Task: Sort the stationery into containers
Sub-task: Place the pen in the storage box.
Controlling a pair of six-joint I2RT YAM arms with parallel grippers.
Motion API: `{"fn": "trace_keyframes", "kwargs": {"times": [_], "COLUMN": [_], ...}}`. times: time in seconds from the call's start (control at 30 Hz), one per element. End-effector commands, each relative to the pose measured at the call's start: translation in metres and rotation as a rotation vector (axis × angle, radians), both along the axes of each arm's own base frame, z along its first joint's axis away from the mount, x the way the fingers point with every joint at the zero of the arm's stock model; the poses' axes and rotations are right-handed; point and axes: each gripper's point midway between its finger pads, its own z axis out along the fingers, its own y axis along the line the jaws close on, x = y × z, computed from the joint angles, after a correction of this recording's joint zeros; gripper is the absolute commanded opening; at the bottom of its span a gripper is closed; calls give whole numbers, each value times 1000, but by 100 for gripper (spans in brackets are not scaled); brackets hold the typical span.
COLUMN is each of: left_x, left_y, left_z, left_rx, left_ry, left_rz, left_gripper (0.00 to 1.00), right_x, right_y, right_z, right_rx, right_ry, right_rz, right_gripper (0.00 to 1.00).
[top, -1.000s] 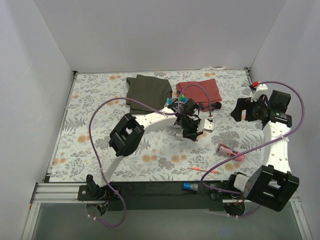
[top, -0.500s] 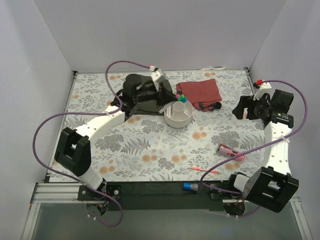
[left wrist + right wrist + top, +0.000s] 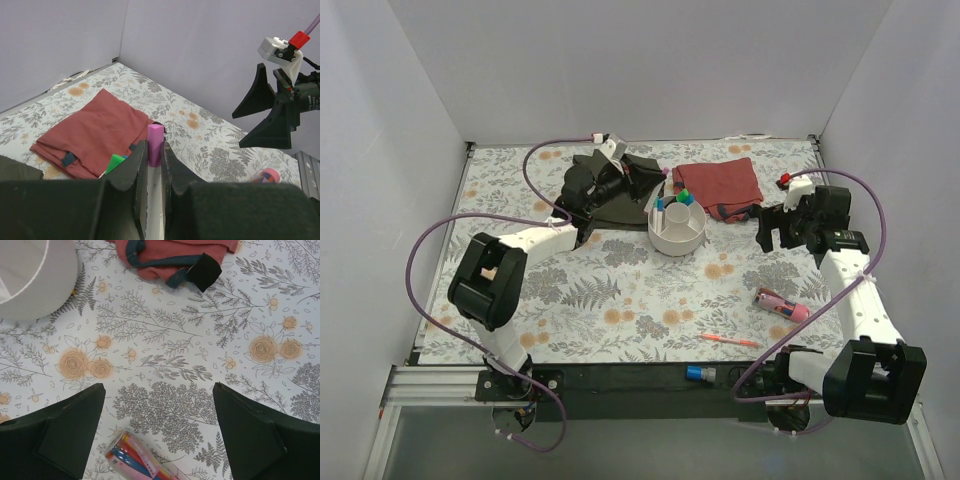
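Observation:
The round white bowl (image 3: pixel 677 232) stands mid-table with green-capped (image 3: pixel 686 196) and blue-capped (image 3: pixel 660 203) markers upright in it. My left gripper (image 3: pixel 658 195) is at the bowl's back-left rim. In the left wrist view it (image 3: pixel 154 150) is shut on a thin white pen with a purple cap (image 3: pixel 155 142), next to the green cap (image 3: pixel 116 162). My right gripper (image 3: pixel 782 226) is open and empty right of the bowl. The fat pink tube (image 3: pixel 782 305) lies nearer than it, just under its open fingers (image 3: pixel 159 407) in the right wrist view (image 3: pixel 137 460). A pink-orange pen (image 3: pixel 728 340) lies near the front.
A red cloth (image 3: pixel 720 182) lies behind the bowl, and an olive cloth (image 3: pixel 595 195) sits under the left arm. A blue-capped marker (image 3: pixel 698 373) rests on the black front rail. The bowl's wall (image 3: pixel 30 285) shows at the top left of the right wrist view.
The left arm swung from the bowl's near side round to its back left, and its elbow moved out to the left. The right gripper moved left toward the bowl and the pink tube.

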Motion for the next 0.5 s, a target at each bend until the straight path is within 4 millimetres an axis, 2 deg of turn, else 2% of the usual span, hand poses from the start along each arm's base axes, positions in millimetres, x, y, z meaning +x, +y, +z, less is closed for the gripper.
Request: {"fn": "trace_keyframes", "kwargs": {"times": [0.0, 0.13, 0.23, 0.27, 0.47], "left_x": [19, 37, 42, 45, 54], "left_y": [1, 4, 2, 1, -2], "left_z": [17, -3, -7, -16, -24], "left_rx": [-97, -106, -113, -108, -129], "left_ry": [-36, -10, -19, -3, 21], "left_rz": [43, 81, 80, 83, 83], "left_gripper": [0, 0, 0, 0, 0], "right_x": [23, 25, 26, 26, 30], "right_y": [-13, -11, -12, -11, -11], "right_z": [21, 15, 7, 6, 1], "right_rx": [-55, -46, -53, -50, -49], "right_ry": [-47, -18, 4, 10, 25], "right_rz": [-31, -18, -20, -17, -10], "right_gripper": [98, 98, 98, 97, 97]}}
